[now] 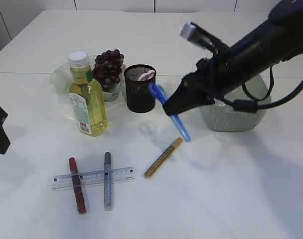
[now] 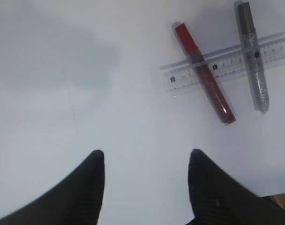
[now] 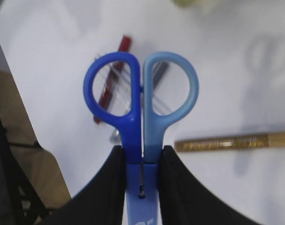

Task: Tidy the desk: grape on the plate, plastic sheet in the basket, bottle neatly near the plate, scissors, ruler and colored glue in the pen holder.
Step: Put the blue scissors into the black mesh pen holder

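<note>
Scissors [image 1: 172, 113], clamped at the pivot by the right gripper [image 3: 141, 161] at frame centre, should be tipped blades-down before being lowered into the pen holder [image 1: 140, 88].

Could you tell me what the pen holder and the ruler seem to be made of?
The pen holder looks like black metal wire mesh: a fine perforated grid lets light through its wall, with a matte finish. The ruler looks like clear plastic: the table shows through it, and printed markings run along its edge.
</note>
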